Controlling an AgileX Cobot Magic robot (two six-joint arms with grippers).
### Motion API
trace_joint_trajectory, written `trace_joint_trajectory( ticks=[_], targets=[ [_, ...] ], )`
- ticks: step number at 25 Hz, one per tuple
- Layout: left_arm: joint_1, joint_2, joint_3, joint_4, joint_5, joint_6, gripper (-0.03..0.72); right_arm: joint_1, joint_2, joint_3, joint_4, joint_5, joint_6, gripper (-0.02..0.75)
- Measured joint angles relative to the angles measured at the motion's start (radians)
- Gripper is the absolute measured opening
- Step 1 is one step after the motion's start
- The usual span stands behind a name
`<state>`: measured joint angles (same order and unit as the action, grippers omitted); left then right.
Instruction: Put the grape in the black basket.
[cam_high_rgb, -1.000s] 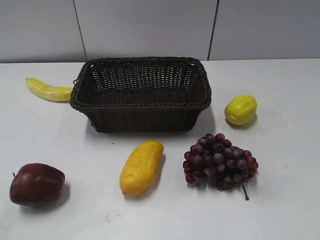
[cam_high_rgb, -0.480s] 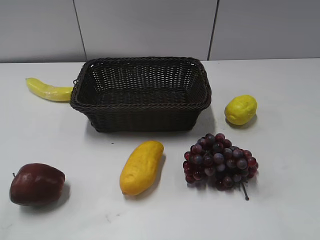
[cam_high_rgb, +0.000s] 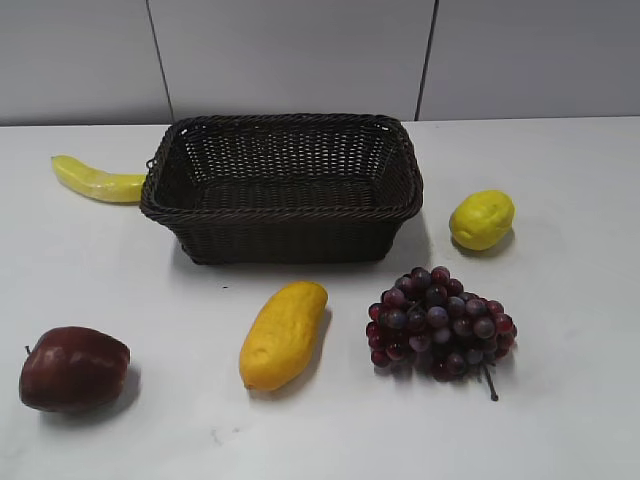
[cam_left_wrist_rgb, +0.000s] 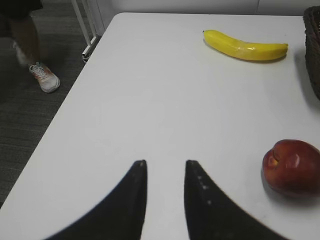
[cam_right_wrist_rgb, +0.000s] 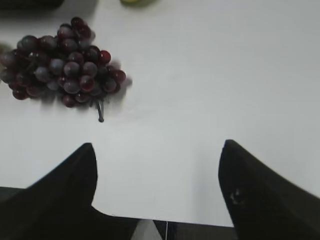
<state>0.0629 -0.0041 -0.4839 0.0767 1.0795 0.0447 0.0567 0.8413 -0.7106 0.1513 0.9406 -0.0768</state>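
The grape bunch (cam_high_rgb: 440, 323) lies on the bench (cam_high_rgb: 560, 400) just before the black basket (cam_high_rgb: 283, 186). Right tool (cam_right_wrist_rgb: 157, 150) spread wide; left tool (cam_left_wrist_rgb: 165, 165) narrowly apart, holding nothing.

Dark red-purple grape (cam_right_wrist_rgb: 60, 62) bunch lying ahead-left of right gripper (cam_right_wrist_rgb: 157, 150); black basket (cam_high_rgb: 283, 186) upright, beyond it.
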Motion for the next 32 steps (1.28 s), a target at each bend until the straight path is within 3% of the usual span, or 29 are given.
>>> trace_joint_trajectory(
  ticks=[9, 24, 32],
  targets=[
    [0.000, 0.000, 0.000, 0.000, 0.000, 0.000, 0.230, 0.015, 0.242, -0.064, 0.065, -0.052, -0.080, 0.573],
    [0.000, 0.000, 0.000, 0.000, 0.000, 0.000, 0.229, 0.389, 0.528, -0.212, 0.017, -0.116, -0.095, 0.573],
    [0.000, 0.000, 0.000, 0.000, 0.000, 0.000, 0.229, 0.411, 0.702, -0.212, -0.057, -0.198, -0.103, 0.573]
  ],
)
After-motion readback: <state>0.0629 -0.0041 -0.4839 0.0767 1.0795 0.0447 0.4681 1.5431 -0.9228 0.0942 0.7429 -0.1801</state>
